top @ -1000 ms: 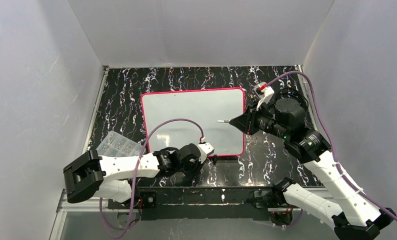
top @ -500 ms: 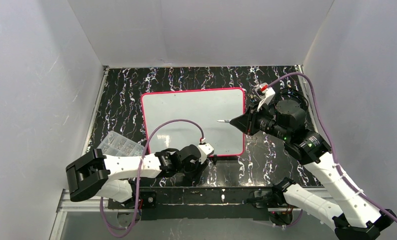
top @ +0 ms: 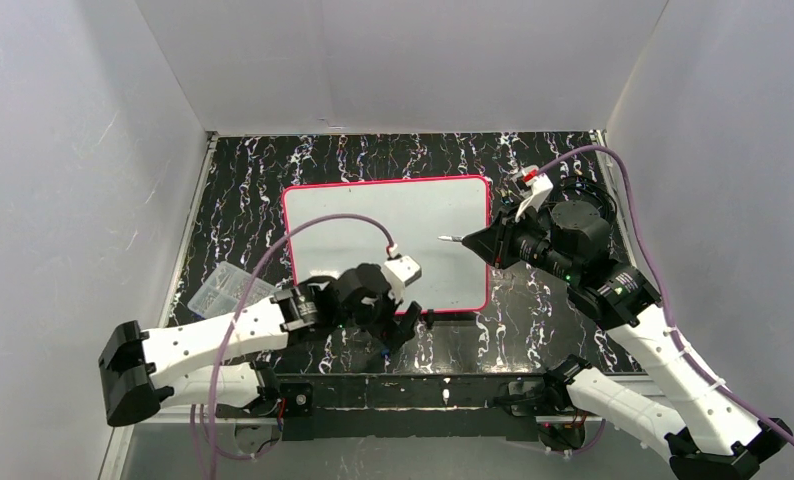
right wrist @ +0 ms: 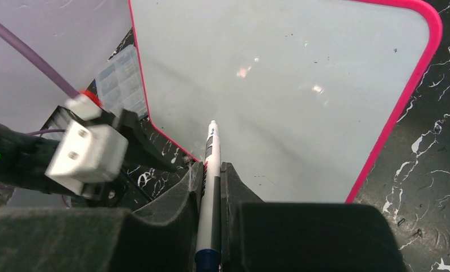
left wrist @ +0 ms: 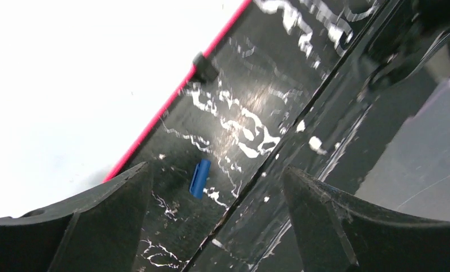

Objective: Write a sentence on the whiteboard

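Moved left gripper [left wrist: 217, 170] closer along the board's [top: 373, 215] near edge, spread wide over a blue cap [left wrist: 199, 178]. Pinching pen [right wrist: 211, 148] in right gripper [right wrist: 211, 168], tip above the board's right side, likely ready to write. No sentence yet.

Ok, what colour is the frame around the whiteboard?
Pink-red: a thin frame around the glossy white whiteboard. It shows best in the right wrist view.

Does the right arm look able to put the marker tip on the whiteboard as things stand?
Probably yes. The right gripper holds the marker with its tip over the whiteboard, nothing between them; the left gripper sits at the near edge, aside.
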`<state>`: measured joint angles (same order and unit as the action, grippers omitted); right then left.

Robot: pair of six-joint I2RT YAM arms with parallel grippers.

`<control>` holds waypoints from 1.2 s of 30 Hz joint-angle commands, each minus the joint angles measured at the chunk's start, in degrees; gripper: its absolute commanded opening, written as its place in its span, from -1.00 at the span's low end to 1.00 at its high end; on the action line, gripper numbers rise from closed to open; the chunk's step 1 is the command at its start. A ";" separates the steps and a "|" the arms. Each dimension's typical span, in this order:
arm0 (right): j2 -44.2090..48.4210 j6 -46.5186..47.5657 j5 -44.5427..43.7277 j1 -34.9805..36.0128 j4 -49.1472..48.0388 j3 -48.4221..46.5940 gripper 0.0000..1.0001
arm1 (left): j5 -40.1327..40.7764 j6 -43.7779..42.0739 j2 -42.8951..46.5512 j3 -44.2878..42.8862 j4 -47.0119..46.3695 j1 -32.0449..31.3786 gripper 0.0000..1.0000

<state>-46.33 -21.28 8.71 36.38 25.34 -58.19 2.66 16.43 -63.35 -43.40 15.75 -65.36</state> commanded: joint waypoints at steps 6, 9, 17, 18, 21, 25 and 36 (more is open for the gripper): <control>-1.22 -1.89 2.70 0.62 -10.26 3.14 -0.97 | -11.28 -4.43 5.48 -16.83 19.18 17.72 0.68; -1.76 -3.13 2.91 1.63 -13.62 4.14 -0.97 | -13.00 -7.37 6.90 -20.28 21.52 26.81 0.70; -4.93 -4.83 0.64 7.75 -21.80 6.17 -0.97 | -22.72 -7.93 6.42 -22.81 16.36 57.22 0.72; -5.51 -4.83 0.39 8.51 -22.55 6.16 -0.97 | -24.60 -6.99 6.14 -22.50 14.64 60.28 0.72; -6.97 -4.63 -0.90 11.16 -24.28 6.21 -0.97 | -31.73 -3.36 3.94 -21.64 9.17 69.69 0.73; -8.58 -4.24 -4.05 15.25 -27.20 6.80 -0.97 | -39.96 -0.82 1.11 -20.12 1.72 74.68 0.72; -17.67 -1.62 -21.72 27.50 -38.98 6.47 -0.97 | -53.28 4.52 -7.97 -17.15 -9.81 79.10 0.68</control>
<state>-60.71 -25.23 -2.98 59.66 -4.89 -50.39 -41.63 17.04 -70.94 -62.33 12.49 13.37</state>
